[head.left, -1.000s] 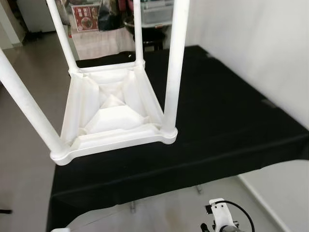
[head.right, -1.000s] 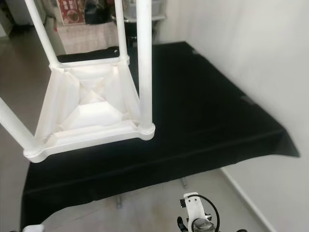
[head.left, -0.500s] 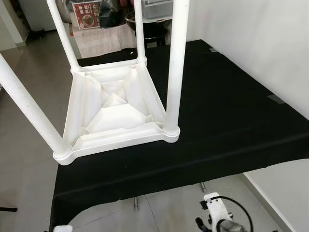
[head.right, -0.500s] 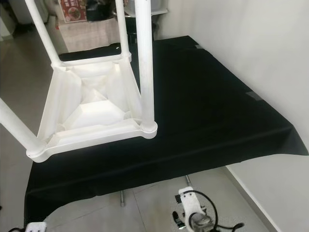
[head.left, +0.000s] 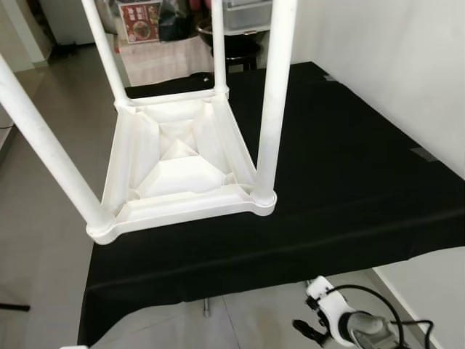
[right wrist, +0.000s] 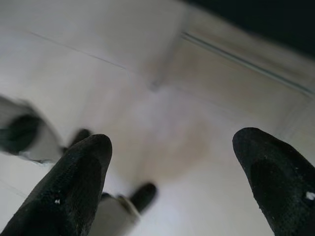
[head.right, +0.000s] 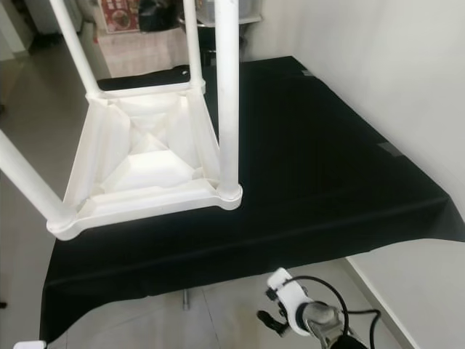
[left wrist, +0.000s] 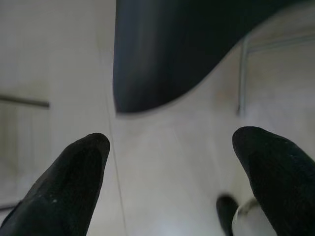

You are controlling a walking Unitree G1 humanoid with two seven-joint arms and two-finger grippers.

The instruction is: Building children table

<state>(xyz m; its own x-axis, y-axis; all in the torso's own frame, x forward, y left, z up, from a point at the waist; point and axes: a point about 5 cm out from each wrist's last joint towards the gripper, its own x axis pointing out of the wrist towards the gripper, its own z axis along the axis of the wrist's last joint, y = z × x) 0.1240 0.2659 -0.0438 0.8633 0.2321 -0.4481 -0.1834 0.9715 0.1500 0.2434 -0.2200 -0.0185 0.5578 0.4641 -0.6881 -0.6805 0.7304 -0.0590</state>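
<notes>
Lying upside down on black cloth [head.left: 349, 182]: white table [head.left: 174, 163], four legs [head.left: 275, 102] sticking up, near cloth's front-left edge. Hanging low over floor [head.right: 218, 320] below cloth edge: right gripper [right wrist: 170, 147], fingers [right wrist: 78, 182] spread apart, holding nothing. Hanging likewise: left gripper [left wrist: 172, 157], fingers [left wrist: 69, 187] wide open, empty. Showing blurred ahead, possibly cloth corner.

Head cameras downward; wrist cameras floorward

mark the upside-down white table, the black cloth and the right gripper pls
table [head.left: 174, 174]: left eye view, underside of its top.
black cloth [head.left: 349, 167]: left eye view, bare stretch toward the wall.
right gripper [right wrist: 170, 182]: right wrist view, midway between the fingertips.
</notes>
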